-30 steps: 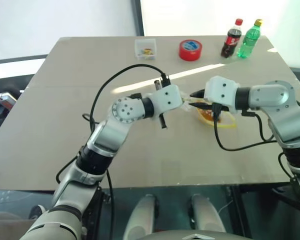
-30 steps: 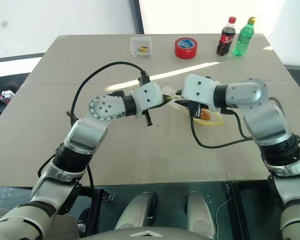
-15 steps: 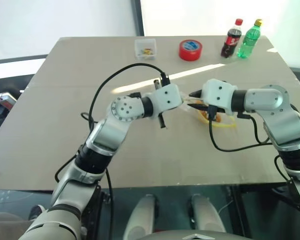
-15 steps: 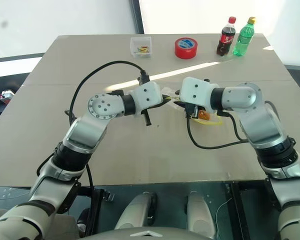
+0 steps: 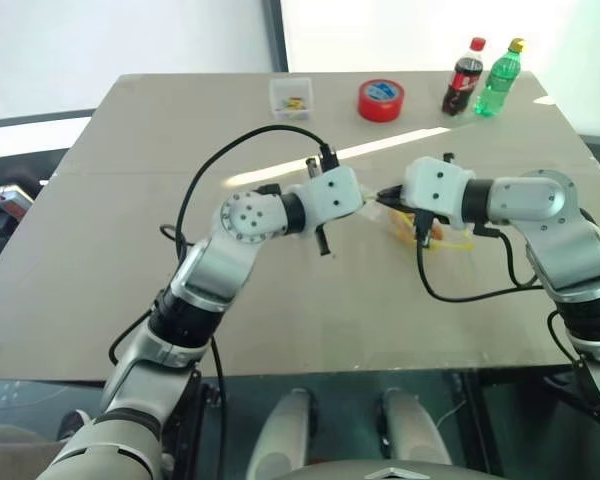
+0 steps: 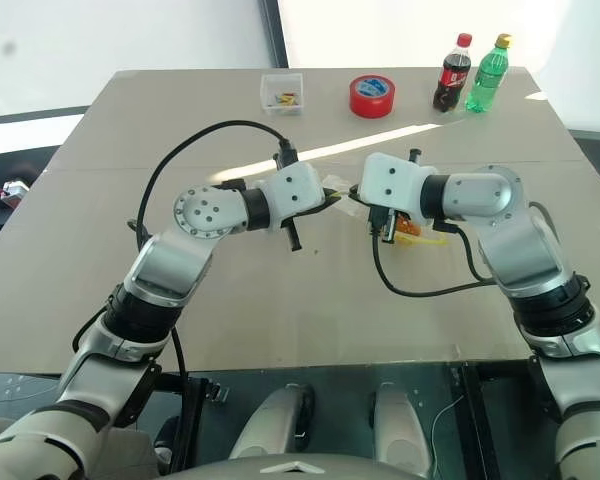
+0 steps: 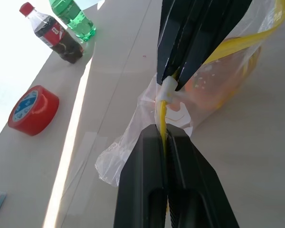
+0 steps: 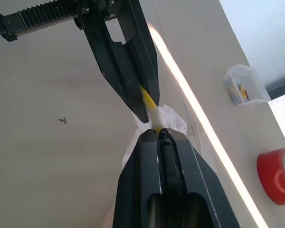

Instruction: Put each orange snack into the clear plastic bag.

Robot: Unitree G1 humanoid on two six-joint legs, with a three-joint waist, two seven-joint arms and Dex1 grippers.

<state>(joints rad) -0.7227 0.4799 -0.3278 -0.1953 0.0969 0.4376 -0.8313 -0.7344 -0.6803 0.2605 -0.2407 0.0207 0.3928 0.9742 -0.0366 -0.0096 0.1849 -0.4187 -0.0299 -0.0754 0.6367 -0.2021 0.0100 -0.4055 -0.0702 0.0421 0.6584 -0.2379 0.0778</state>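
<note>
A: Right hand point(image 7: 192, 61) is now clamping shut on the white slider at the yellow strip of the clear plastic bag point(image 7: 213, 80); a second ago its fingers were standing partly apart just beside it

B: Left hand point(image 7: 165, 142) is staying pinched on the same strip, unmoved. The bag is hanging between both hands just above the desk point(image 5: 130, 200), mid-desk

A: Orange snacks point(image 7: 213, 88) are showing through the film, so they're likely in already

B: Looks like they're sealing it. Compared with earlier, the right arm is sitting closer in and the bag looks about as high as before
</note>
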